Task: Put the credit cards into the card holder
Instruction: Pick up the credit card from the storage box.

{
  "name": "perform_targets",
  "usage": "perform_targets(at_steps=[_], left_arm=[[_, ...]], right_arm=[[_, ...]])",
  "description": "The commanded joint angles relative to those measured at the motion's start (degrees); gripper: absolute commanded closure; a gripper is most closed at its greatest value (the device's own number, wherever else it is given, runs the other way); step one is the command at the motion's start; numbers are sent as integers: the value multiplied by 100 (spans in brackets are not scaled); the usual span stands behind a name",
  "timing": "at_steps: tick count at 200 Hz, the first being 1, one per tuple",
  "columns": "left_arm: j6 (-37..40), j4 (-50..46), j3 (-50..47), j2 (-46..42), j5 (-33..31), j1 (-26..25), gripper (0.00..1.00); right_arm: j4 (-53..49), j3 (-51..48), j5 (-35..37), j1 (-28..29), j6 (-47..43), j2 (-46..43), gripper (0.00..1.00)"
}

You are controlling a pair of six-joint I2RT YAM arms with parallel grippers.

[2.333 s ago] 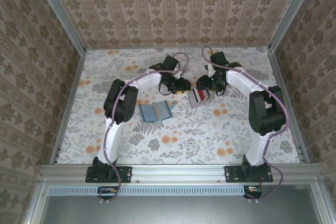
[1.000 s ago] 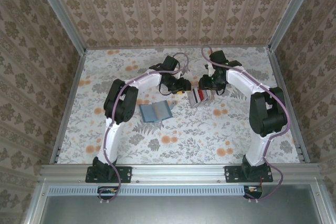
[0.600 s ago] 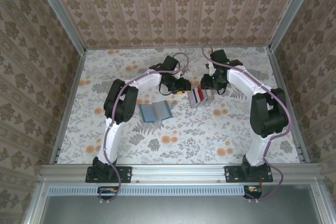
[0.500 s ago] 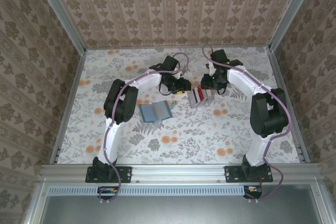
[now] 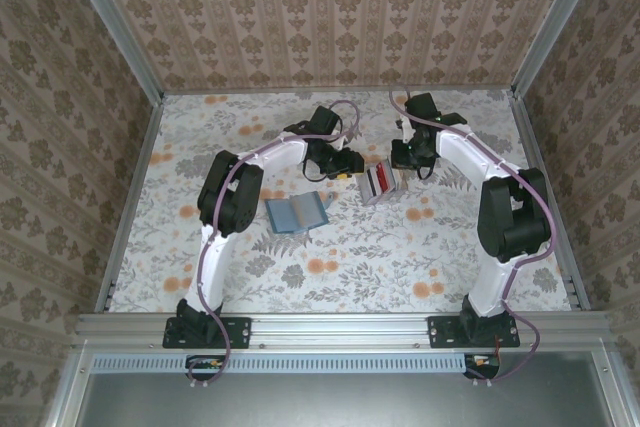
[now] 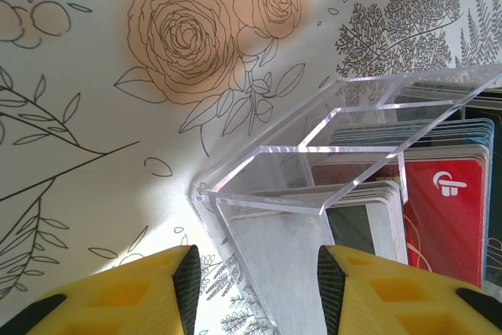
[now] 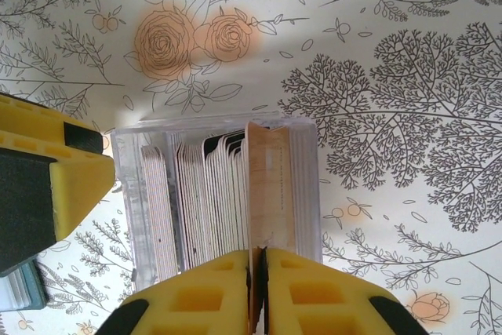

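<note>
The card holder [image 5: 297,213] lies open and flat on the table, teal with a lighter inside; its corner [image 7: 17,292] peeks in at the lower left. Several credit cards [image 7: 196,202] stand on edge in a clear rack [image 5: 380,184]. My right gripper [image 7: 257,272] is above the rack, shut on the top edge of one tan-faced credit card [image 7: 271,186] that stands higher than the rest. My left gripper [image 6: 255,288] is open, its yellow fingers astride the rack's left end [image 6: 314,162], where a red card [image 6: 443,217] shows. From above, the left gripper [image 5: 350,171] and the right gripper [image 5: 398,167] flank the rack.
The floral tablecloth [image 5: 340,267] covers the table, which has patterned walls on three sides and metal rails [image 5: 340,327] along the front. The left gripper's finger [image 7: 47,186] stands right beside the rack's left wall.
My right gripper has shut on the tan card in the rack, and the right arm has shifted slightly right. The left arm and the card holder have not moved.
</note>
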Motion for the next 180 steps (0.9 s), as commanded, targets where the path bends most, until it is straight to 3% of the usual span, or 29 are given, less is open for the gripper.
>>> perform_targets(at_steps=[1, 103, 155, 180], left_arm=[[-48, -69, -17, 193, 19, -62, 54], [177, -478, 409, -131, -17, -37, 52], [644, -1173, 694, -756, -265, 167, 50], [680, -1028, -73, -1488, -570, 336, 51]], right_arm=[[-135, 67, 43, 13, -40, -287, 93], [-56, 113, 323, -73, -78, -871, 98], [446, -257, 379, 298, 105, -1602, 98], [895, -440, -397, 634, 351, -1668, 98]])
